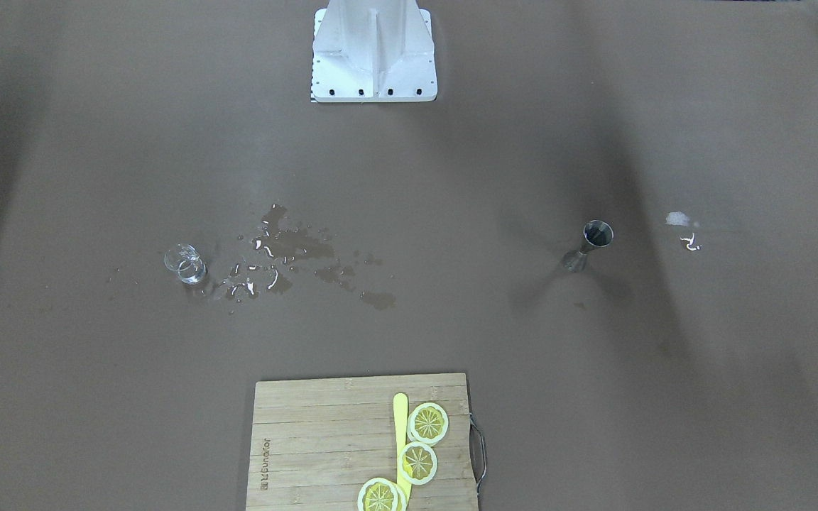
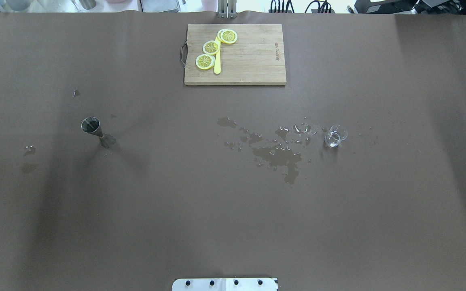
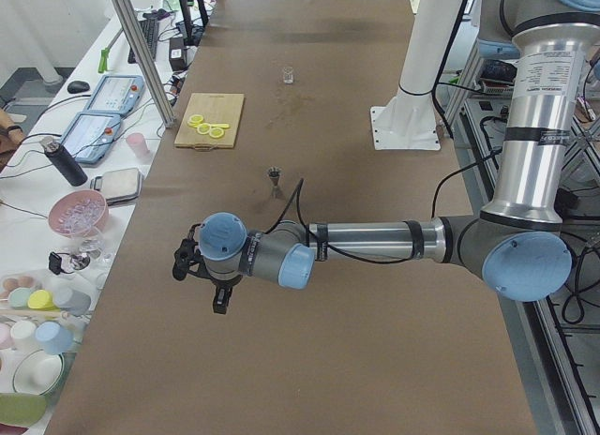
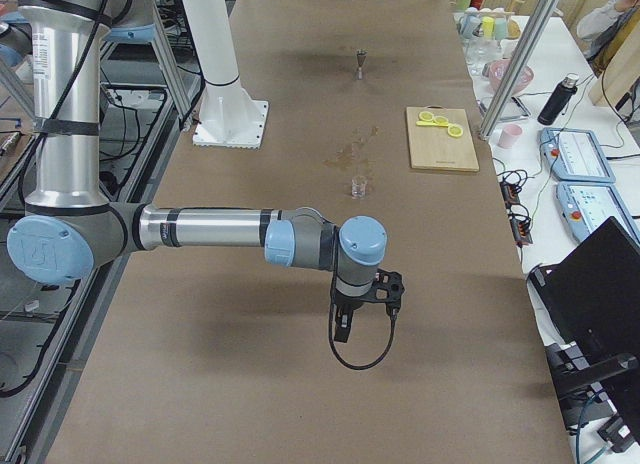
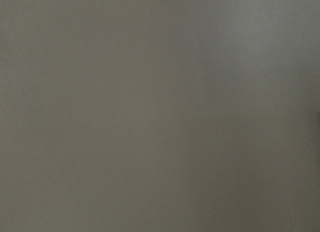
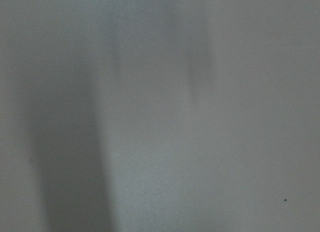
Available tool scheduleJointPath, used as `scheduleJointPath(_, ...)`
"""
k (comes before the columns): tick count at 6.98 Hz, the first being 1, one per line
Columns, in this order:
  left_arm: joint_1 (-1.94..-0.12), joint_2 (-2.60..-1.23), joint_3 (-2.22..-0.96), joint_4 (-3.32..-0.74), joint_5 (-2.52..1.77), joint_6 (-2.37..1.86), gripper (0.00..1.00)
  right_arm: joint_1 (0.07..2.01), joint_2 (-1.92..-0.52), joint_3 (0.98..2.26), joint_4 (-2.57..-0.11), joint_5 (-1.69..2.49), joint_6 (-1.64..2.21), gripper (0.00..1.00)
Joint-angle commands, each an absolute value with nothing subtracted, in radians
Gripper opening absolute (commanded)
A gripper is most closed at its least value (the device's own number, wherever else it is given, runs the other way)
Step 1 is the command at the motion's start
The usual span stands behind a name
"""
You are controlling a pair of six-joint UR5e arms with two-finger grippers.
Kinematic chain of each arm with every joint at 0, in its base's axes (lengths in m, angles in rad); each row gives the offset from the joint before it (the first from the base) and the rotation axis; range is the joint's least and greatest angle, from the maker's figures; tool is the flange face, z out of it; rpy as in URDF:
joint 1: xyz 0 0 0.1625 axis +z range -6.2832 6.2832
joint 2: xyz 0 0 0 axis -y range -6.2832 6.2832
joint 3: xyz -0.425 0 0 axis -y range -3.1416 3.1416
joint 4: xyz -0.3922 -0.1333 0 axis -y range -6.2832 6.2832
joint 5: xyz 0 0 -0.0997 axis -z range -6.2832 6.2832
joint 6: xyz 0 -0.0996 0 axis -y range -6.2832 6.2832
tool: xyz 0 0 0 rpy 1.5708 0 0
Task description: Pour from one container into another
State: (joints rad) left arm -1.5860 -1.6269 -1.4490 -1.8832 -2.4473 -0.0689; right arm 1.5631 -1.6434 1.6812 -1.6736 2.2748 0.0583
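Note:
A steel jigger point(image 2: 96, 131) stands upright on the table's left half, also seen as the jigger point(image 1: 589, 247). A small clear glass point(image 2: 333, 136) stands on the right half, with a little liquid in it, and shows again as the glass point(image 1: 185, 264). My left gripper point(image 3: 220, 299) hangs above the table's near left end, far from the jigger point(image 3: 274, 175). My right gripper point(image 4: 342, 329) hovers over the right end, well short of the glass point(image 4: 359, 187). I cannot tell whether either is open or shut. Both wrist views show only bare brown table.
A puddle of spilled liquid point(image 2: 275, 151) spreads between the middle of the table and the glass. A bamboo cutting board point(image 2: 253, 54) with lemon slices point(image 2: 211, 47) and a yellow knife point(image 2: 217, 64) lies at the far edge. The robot's white base point(image 1: 375, 53) stands at the middle of the near edge.

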Motion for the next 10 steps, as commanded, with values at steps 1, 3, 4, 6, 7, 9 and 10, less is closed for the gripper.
scheduleJointPath(1,-1.576,-1.572,-1.486,-1.873,-2.38,0.023,0.99,1.563,-1.644,1.681,-1.674,2.276,0.058,1.0)
scheduleJointPath(3,-1.575,-1.568,-1.578,-1.708,-2.314,0.025,0.99,1.563,-1.643,1.683,-1.672,2.272,0.058,1.0)
scheduleJointPath(4,-1.578,-1.565,-1.601,-1.634,-2.313,0.046,0.99,1.563,-1.643,1.681,-1.672,2.269,0.058,1.0)
scheduleJointPath(6,-1.583,-1.519,-1.595,-1.621,-2.313,0.138,0.99,1.563,-1.643,1.681,-1.671,2.267,0.058,1.0)
scheduleJointPath(7,-1.585,-1.514,-1.594,-1.623,-2.309,0.137,0.99,1.563,-1.643,1.681,-1.669,2.266,0.058,1.0)
scheduleJointPath(9,-1.585,-1.487,-1.592,-1.635,-2.313,0.138,0.99,1.563,-1.643,1.683,-1.669,2.266,0.058,1.0)
scheduleJointPath(10,-1.588,-1.486,-1.592,-1.634,-2.313,0.135,0.99,1.563,-1.644,1.683,-1.669,2.269,0.058,1.0)
